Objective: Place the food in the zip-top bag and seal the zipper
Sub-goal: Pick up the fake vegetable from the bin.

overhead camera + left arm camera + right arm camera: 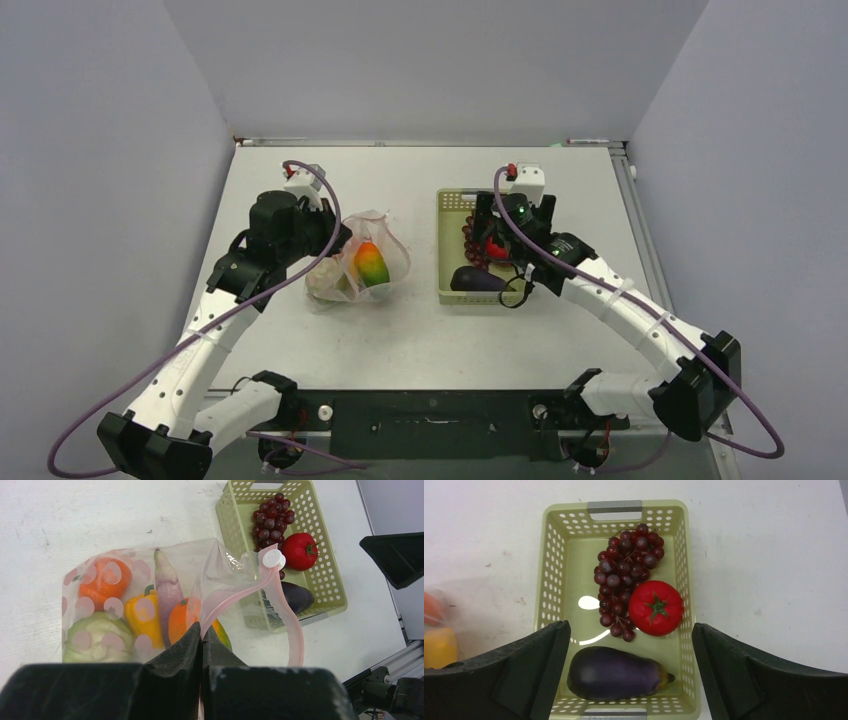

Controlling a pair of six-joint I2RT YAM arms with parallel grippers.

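While it lies on the table point(420, 340), bag point(227, 575) holds green, yellow and orange food point(145, 612) | left gripper point(201, 635) pressed together, pinching bag at zipper point(298, 640) | basket point(555, 570) right of bag: grapes point(624, 570), tomato point(655, 608), eggplant point(614, 679) | right gripper point(629, 626) spread wide above basket, gripping nothing.

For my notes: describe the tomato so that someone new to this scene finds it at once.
On the white table, find the pale green perforated basket. The tomato lies inside by its right wall, beside the dark grape bunch and beyond the purple eggplant. It alone is bright red, smooth and round, with a green star-shaped stem cap.
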